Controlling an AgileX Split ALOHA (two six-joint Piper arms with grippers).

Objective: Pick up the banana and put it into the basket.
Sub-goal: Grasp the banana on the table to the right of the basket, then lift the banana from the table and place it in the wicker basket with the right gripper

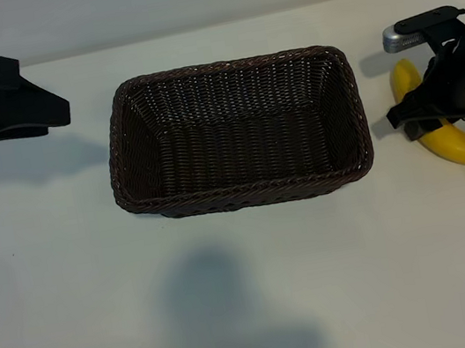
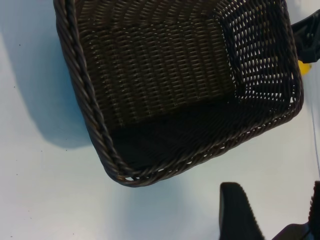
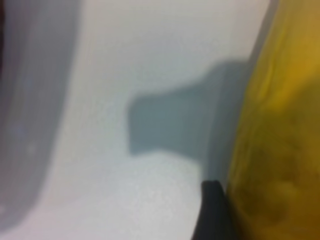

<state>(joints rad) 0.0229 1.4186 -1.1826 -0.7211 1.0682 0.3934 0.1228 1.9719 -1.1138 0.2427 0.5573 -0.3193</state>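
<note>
Black fingers (image 3: 212, 210) touch smooth curved banana (image 1: 450, 138) beside woven basket (image 1: 245, 194).

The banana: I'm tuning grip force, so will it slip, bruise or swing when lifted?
The banana looks smooth-skinned, so it may slip. It's probably soft enough to bruise. The right pincer sits near its curved middle, so it likely lifts without much swing.

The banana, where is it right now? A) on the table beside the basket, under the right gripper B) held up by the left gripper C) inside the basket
A: the banana lies on the table right of the basket, with the right gripper over it.
</note>
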